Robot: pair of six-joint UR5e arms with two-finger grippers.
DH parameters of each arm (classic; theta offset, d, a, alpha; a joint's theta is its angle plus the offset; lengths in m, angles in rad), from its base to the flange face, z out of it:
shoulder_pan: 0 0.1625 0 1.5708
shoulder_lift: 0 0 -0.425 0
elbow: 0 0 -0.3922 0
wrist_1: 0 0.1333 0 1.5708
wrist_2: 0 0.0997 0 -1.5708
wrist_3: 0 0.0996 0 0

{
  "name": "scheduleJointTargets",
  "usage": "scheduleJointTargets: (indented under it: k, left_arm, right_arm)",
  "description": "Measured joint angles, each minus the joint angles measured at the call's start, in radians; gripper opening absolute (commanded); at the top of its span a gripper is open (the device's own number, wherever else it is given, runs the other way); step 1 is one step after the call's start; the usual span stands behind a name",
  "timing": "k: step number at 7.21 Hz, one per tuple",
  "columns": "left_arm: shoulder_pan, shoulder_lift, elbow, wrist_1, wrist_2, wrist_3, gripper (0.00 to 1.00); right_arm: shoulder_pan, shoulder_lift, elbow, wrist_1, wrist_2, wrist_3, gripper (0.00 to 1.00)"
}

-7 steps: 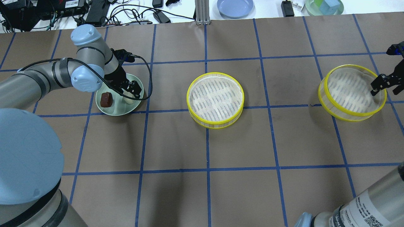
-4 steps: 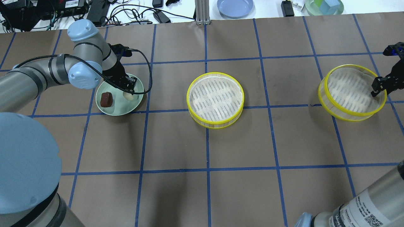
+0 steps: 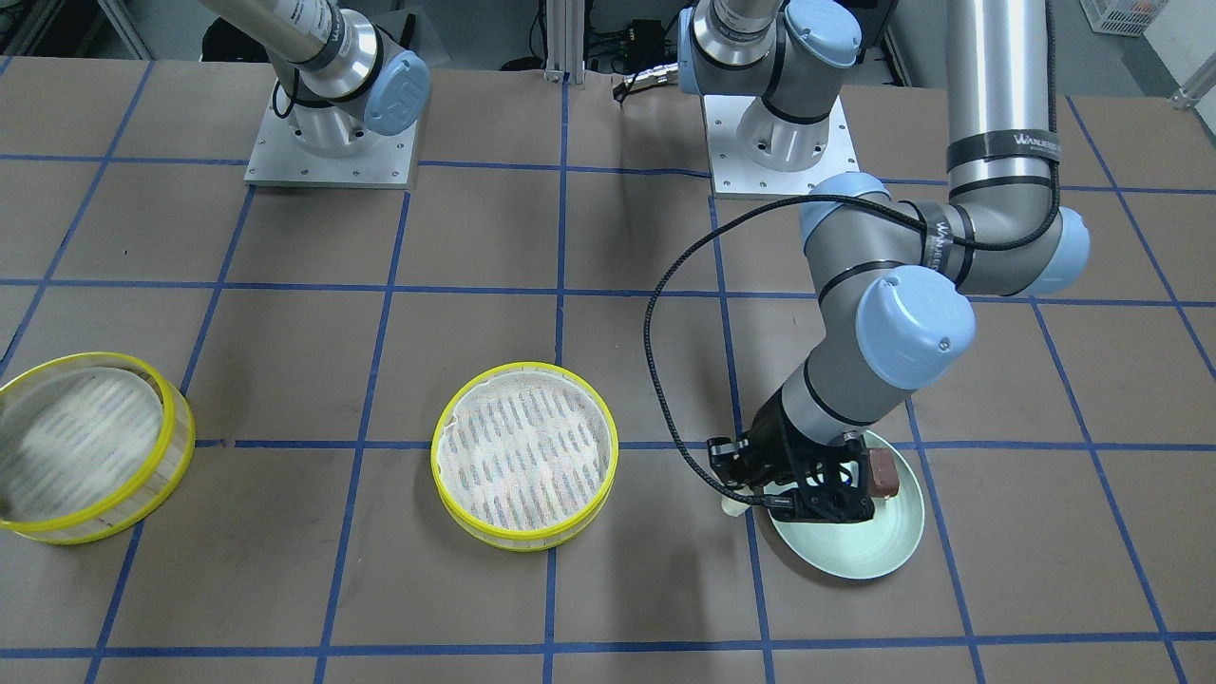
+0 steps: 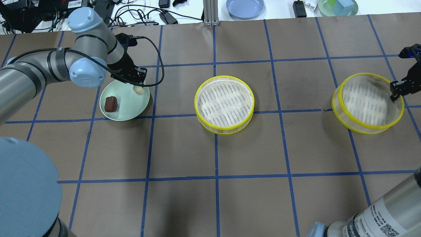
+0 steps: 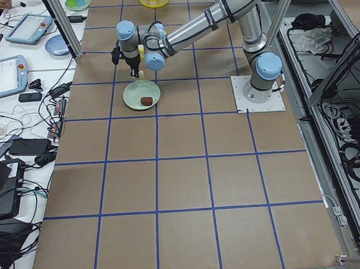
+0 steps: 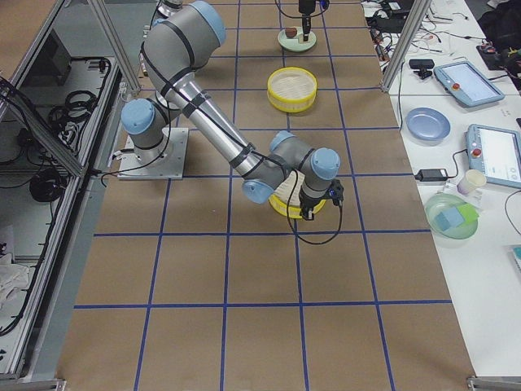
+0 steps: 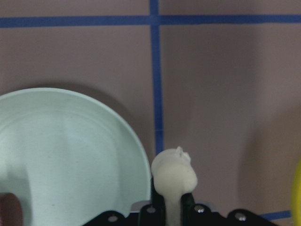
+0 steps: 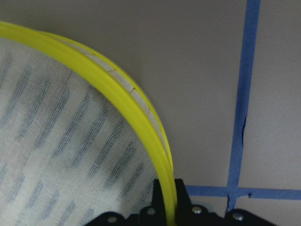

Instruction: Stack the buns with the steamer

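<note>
Brown paper counter [image 4: 250, 148], blue tape grid; a blue dish [image 4: 245, 7] and cables [image 4: 138, 13] lie beyond its far edge, off the work area. Left end effector [image 4: 137, 86] is closed tight on the cream bun [image 7: 174, 175], whose rounded end sticks out past the fingertips. The bun hangs over the green plate's [image 4: 130, 105] rim, on the side toward the central steamer tray [image 4: 224, 103]. Brown bun [image 4: 110, 104] lies on the plate's opposite side, well apart from the end effector, long axis running roughly near-to-far across the counter. Left arm's black cable [image 4: 158, 75] loops out toward the central tray without reaching it. Bare paper separates plate and central tray, and again central tray and second steamer tray [image 4: 368, 102]. Right end effector [image 8: 169, 200] is clamped on that second tray's yellow rim; the tray sits tilted, gripped side higher. Cannot tell whether its low side touches the counter.
</note>
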Motion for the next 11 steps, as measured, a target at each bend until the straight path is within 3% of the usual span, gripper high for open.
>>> scheduleJointTargets:
  k: [3,4,5,6,11]
  left_arm:
    - [-0.126,-0.031,-0.006,0.059,-0.147,-0.193,0.00]
    - [-0.152,-0.042,-0.010,0.066,-0.183,-0.233,0.20]
    - [-0.166,-0.054,-0.022,0.068,-0.197,-0.248,0.64]
    - [-0.172,-0.063,-0.040,0.069,-0.199,-0.250,1.00]
    - [-0.175,-0.069,-0.056,0.069,-0.202,-0.270,1.00]
  right_arm:
    - [0.001,-0.052,-0.014,0.025,0.002,0.011,0.00]
    - [0.005,-0.070,-0.014,0.038,0.006,0.026,0.00]
    - [0.012,-0.088,-0.014,0.054,0.009,0.042,0.00]
    - [0.027,-0.108,-0.012,0.067,0.010,0.062,0.00]
    - [0.158,-0.200,0.009,0.111,0.012,0.210,0.00]
